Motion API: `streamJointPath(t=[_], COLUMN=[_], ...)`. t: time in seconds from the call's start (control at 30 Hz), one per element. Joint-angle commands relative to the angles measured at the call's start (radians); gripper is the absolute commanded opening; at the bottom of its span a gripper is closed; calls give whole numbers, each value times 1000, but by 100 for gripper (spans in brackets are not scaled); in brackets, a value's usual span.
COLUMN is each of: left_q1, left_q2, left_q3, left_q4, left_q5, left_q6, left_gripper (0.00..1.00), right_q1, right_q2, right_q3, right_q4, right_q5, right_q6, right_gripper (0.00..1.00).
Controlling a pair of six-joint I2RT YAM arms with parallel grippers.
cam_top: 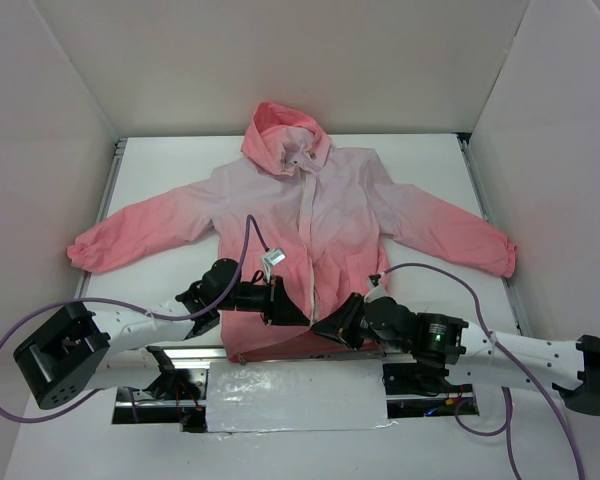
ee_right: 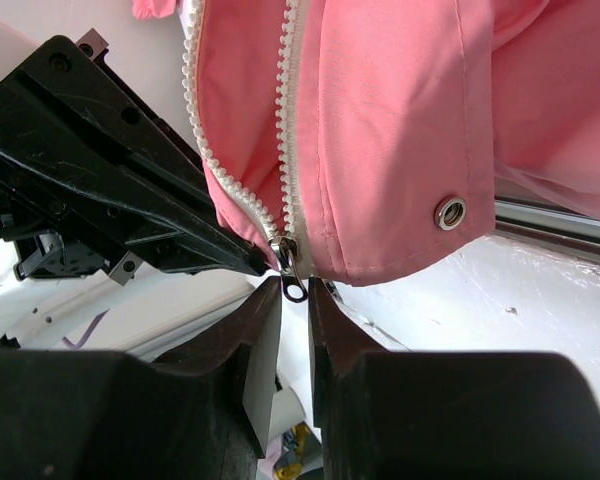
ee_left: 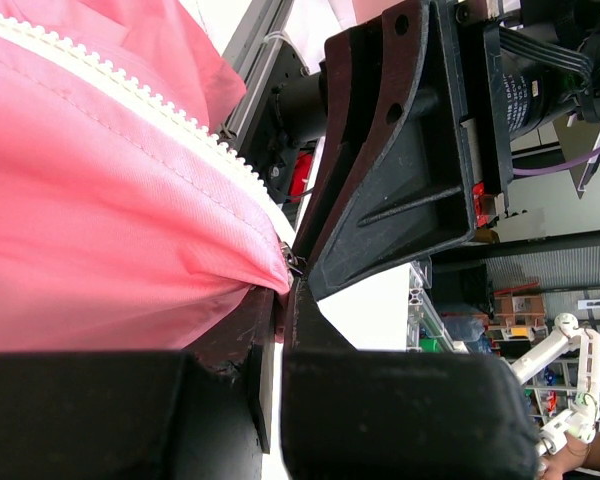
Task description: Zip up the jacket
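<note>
Table: white table (cam_top: 160, 170), with the arms' bases at its near edge.
Jacket: the jacket (cam_top: 350, 215) lies flat on its back with sleeves spread. The hood is at the far side and the coral hem at the near edge, between the two wrists.
Left gripper: the left gripper (ee_left: 278, 310) is clenched on the jacket's hem corner just beside the zipper's foot, with pink cloth running down into the narrow slit between its fingers.
Right gripper: the right gripper (ee_right: 295, 300) sits under the hem with its fingers almost together. The pull tab hangs at the mouth of the gap, and I cannot tell whether it is pinched or only framed.
Zipper: the zipper (ee_right: 286, 150) has pale teeth in two rows that run apart as they leave the hem, so the front is unzipped above the foot.
Slider: the slider (ee_right: 285, 250) is right at the hem, where both rows meet.
Pull tab: the pull tab (ee_right: 296, 290) is a small dark loop dangling below the slider.
Step in hand: seemingly the start of the zip run, with one side anchoring the hem and the other securing the pull.
Next move calls for: a firm hold on the tab, then a straight draw toward the hood while the left side keeps the hem taut. A slack hem would likely bunch and jam the slider.
</note>
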Motion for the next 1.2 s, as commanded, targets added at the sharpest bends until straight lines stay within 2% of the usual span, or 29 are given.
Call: streamJointPath(t=[0.0, 0.2, 0.23, 0.43, 0.77, 1.0, 1.17], left_q1=[-1, -1, -1, -3, -4, -15, -23], left_q2=[-22, -25, -24, -19, -21, -19, -2], left_q3=[35, 26, 25, 20, -2, -3, -11], left_q4=[34, 54, 62, 74, 132, 108, 125], left_q5=[27, 29, 30, 29, 41, 42, 39], left_q6=[12, 4, 4, 1, -22, -11, -25], left_gripper=[0, 0, 0, 0, 0, 0, 0], right_q1=[4, 4, 4, 4, 4, -10, -33], right_q2=[-17, -17, -17, 5, 11, -12, 32], right_q3=[2, 11, 13, 31, 45, 28, 74], right_q4=[0, -6, -6, 3, -34, 3, 24], right_q5=[44, 50, 50, 55, 85, 232, 340], right_q6=[-13, -24, -24, -37, -30, 15, 7], right_gripper=[24, 19, 12, 0, 0, 0, 0])
